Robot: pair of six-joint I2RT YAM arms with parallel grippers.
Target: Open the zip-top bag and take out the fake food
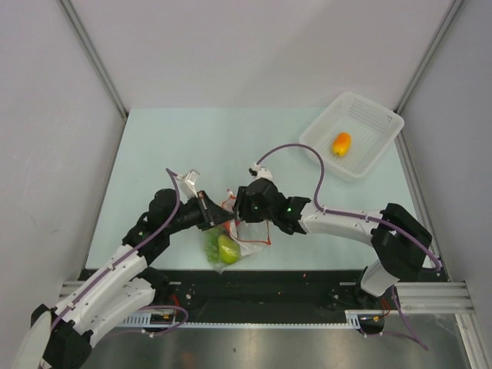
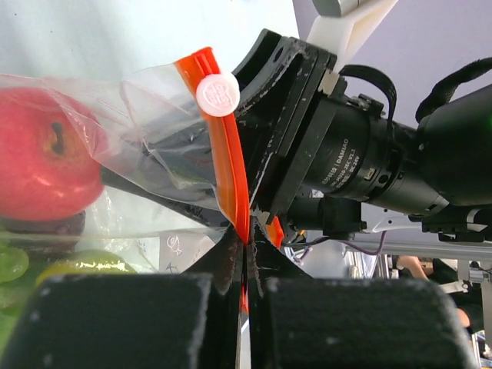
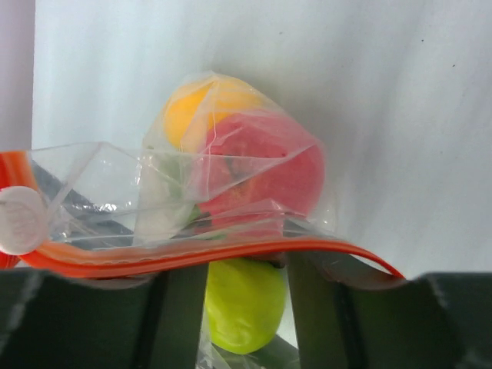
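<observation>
Opening is in hand. Well apart from the white basket (image 1: 377,117), toward the arm bases, the zip-top bag (image 1: 254,235) is being held up. The left gripper (image 2: 244,257) is pinching its orange zip strip (image 2: 229,161), fingers together. The right gripper (image 3: 246,265) is showing fingers apart, with the strip lying across them. Next, the lips likely need pulling apart. Crinkled plastic is blurring the apple (image 2: 38,154) and the green fruit (image 3: 244,304), and I cannot tell whether the mouth is unsealed.

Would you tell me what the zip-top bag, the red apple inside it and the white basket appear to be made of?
The zip-top bag looks like thin, clear, soft plastic film: it creases and shows its contents through. Its orange zip strip looks like thicker plastic. The red apple seems to be glossy plastic, judging by its sheen. The white basket is probably rigid moulded plastic, with matte mesh walls.
</observation>
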